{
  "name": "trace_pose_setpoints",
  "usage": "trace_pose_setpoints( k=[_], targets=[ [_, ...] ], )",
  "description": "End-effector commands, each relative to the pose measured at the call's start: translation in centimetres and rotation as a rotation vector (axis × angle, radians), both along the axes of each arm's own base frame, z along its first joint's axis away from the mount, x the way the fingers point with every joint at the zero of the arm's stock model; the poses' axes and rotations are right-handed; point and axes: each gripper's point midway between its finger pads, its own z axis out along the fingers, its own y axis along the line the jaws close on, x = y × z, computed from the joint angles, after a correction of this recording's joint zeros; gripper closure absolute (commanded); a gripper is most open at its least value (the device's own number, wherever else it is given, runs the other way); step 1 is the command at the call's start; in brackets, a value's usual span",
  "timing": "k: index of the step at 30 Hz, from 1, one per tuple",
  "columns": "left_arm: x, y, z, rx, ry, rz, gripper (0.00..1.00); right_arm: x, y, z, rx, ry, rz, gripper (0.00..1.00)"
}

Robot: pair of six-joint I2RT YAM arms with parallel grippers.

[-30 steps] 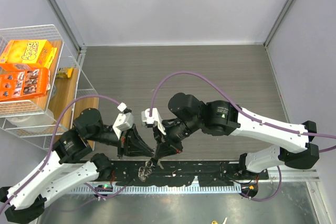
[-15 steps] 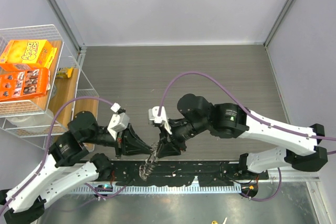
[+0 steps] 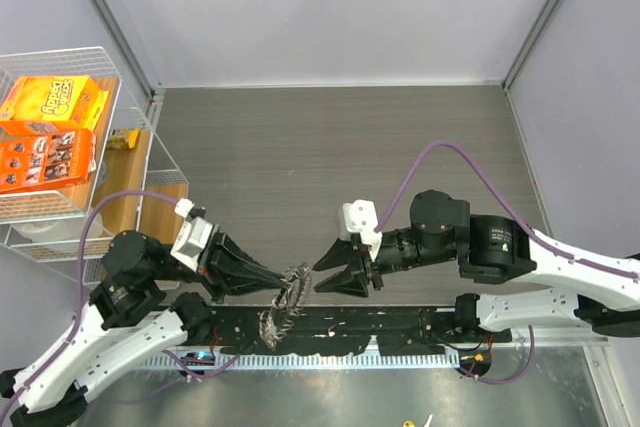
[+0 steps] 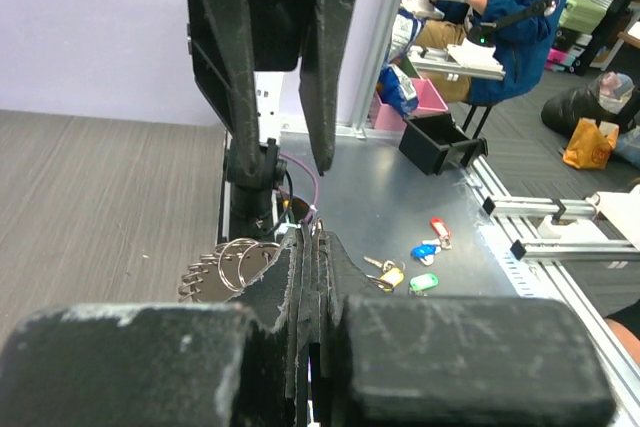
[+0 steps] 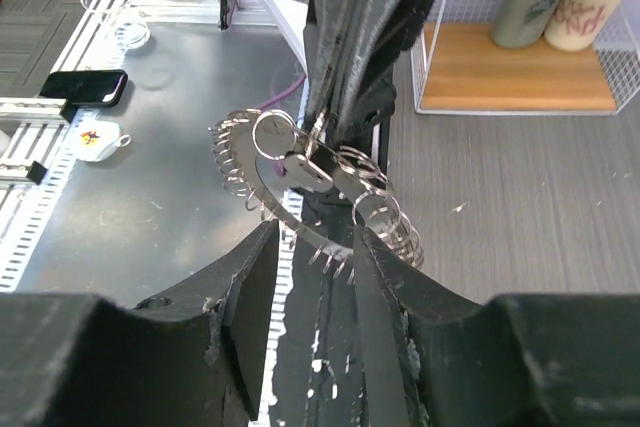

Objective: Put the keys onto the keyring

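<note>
Item: keyring point(image 3: 293, 285). Thin ring with many small silvery keys fanned like toothed wheel. Held off surface point(image 3: 330, 147) at its 6 o'clock edge.
Left hand point(image 3: 272, 286): at ring's 9 o'clock, clamped on ring.
Right hand point(image 3: 320, 278): at ring's 3 o'clock, spread wide, empty, just clear of ring.
Loose key: not seen in any view.
Step, judged: ring presented, nothing threading.
Next move needs: right hand to fetch key, then align key's loop with ring's split.

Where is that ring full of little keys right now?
In the top view the keyring sits low centre, pinched by the left gripper, with the open right gripper facing it from the right.
</note>
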Motion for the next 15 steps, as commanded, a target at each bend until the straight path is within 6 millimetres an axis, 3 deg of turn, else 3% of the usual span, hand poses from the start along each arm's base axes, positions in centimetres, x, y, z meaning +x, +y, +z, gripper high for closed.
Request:
trace_pose_setpoints(
  k=[1,15],
  targets=[
    [0.0,0.4,3.5,-0.159,-0.044,0.025,1.0,0.3,1.1,3.1,0.116,-0.111,-0.008,0.58],
    [-0.2,0.8,4.4,-0.221,-0.054,0.028,1.0,0.5,3.0,5.6,0.159,-0.14,-0.005,0.61]
  ],
)
